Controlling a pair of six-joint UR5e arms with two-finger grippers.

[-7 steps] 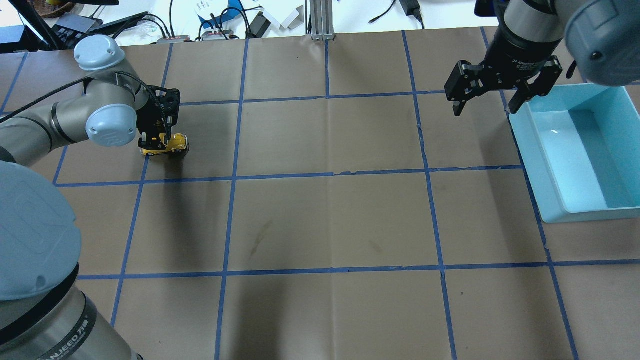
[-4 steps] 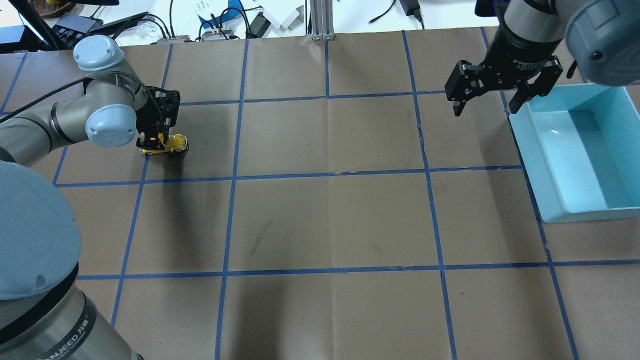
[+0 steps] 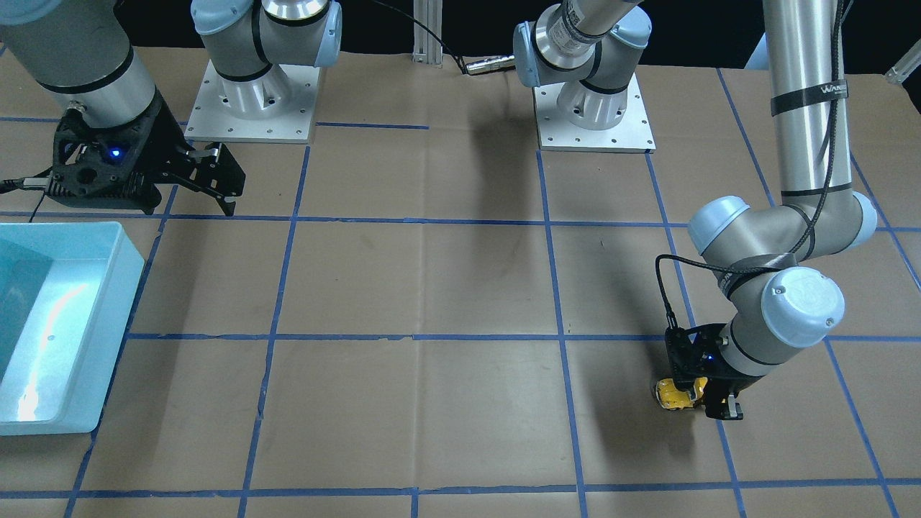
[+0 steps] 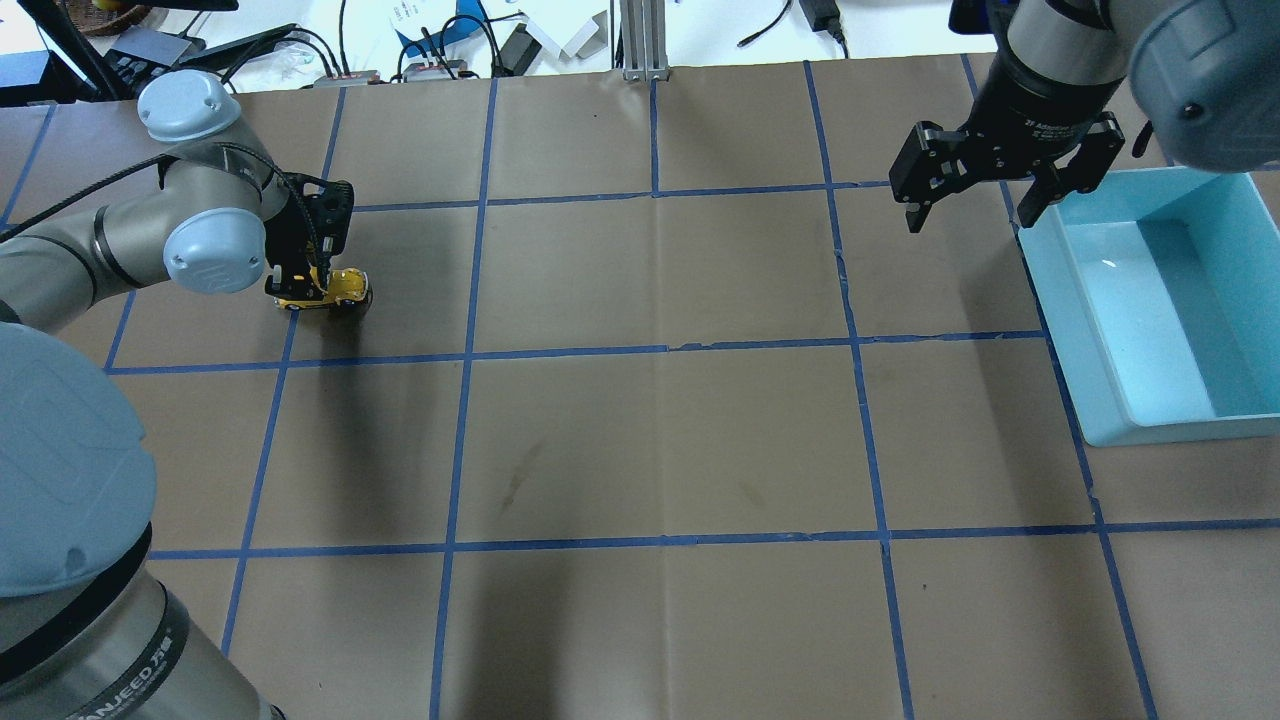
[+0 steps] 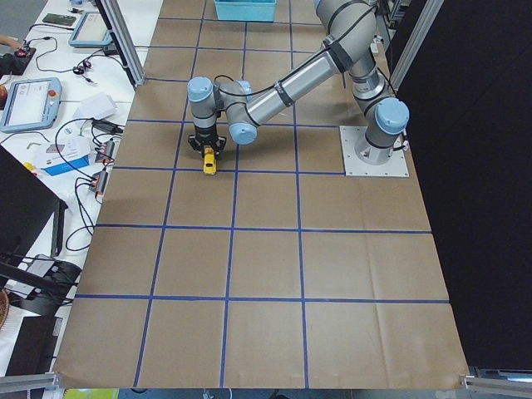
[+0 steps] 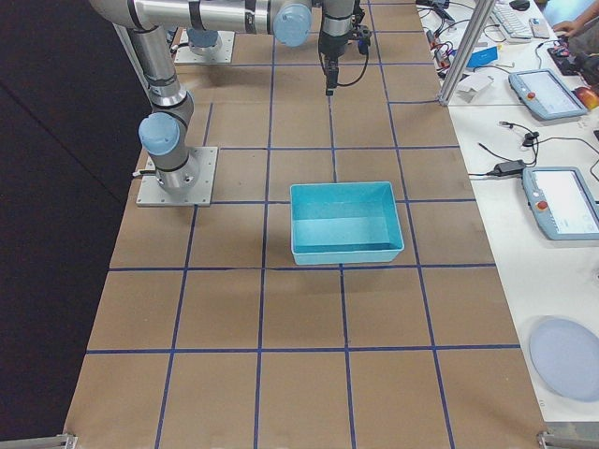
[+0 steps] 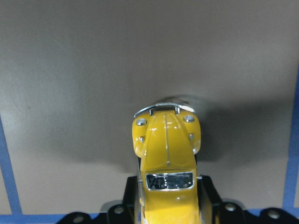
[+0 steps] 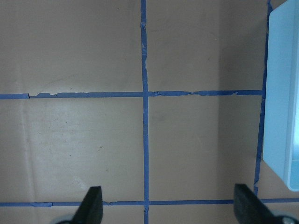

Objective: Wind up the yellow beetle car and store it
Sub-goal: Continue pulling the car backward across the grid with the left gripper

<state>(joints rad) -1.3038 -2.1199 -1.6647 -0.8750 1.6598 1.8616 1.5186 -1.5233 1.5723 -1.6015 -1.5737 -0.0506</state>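
Note:
The yellow beetle car (image 4: 340, 289) sits with its wheels on the brown paper at the table's left. My left gripper (image 4: 303, 284) is shut on its rear half. The car's front sticks out ahead of the fingers in the left wrist view (image 7: 166, 149), where dark finger pads (image 7: 207, 195) press its sides. It also shows in the front-facing view (image 3: 671, 395) and the exterior left view (image 5: 209, 163). My right gripper (image 4: 965, 208) is open and empty, and hangs above the table beside the light blue bin (image 4: 1062, 300).
The light blue bin (image 3: 119, 288) stands at the table's right end and looks empty (image 6: 346, 253); its wall shows in the right wrist view (image 8: 280, 93). Blue tape lines grid the brown paper. Cables and devices lie beyond the far edge.
My left gripper has slid a little to the left along the table with the car held in it. The right arm has not moved.

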